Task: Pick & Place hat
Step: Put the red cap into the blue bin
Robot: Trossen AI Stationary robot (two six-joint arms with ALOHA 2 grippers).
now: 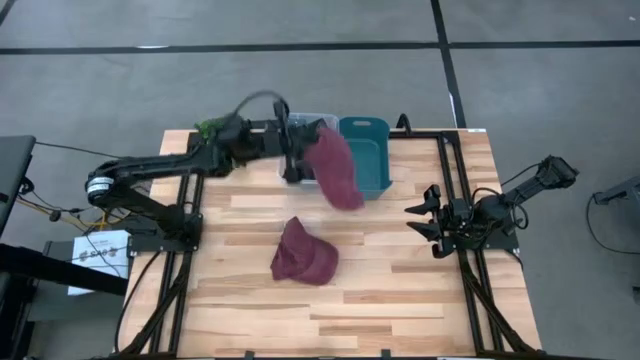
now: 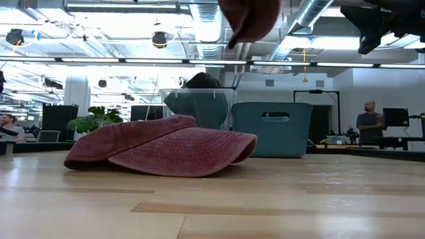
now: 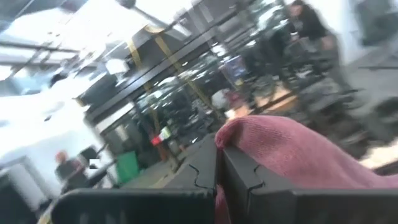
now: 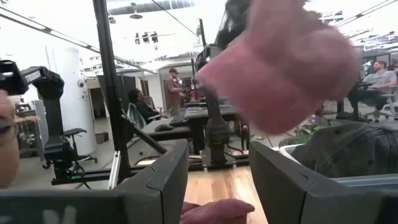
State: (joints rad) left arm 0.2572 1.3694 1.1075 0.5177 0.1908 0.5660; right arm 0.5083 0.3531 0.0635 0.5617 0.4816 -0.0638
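I'm in the carry step: my left end effector (image 1: 300, 152), in the upper middle of the high view, is clamped shut on a maroon hat (image 1: 336, 168) that hangs from it in the air, over the near edge of the teal bin (image 1: 368, 152) and beside the clear bin (image 1: 305, 125) (which already seems to hold a dark grey hat, judging from the low view). A second maroon hat (image 1: 304, 253) lies flat on the desk (image 1: 400, 300) at the centre of the frame, not yet handled. My right end effector (image 1: 432, 220) waits at the right edge of the desk, fingers partly open and empty. Next, I judge, I need to bring the hanging hat fully over a bin's opening before releasing; which bin is meant I cannot tell, and the loose cloth could drape over a rim.
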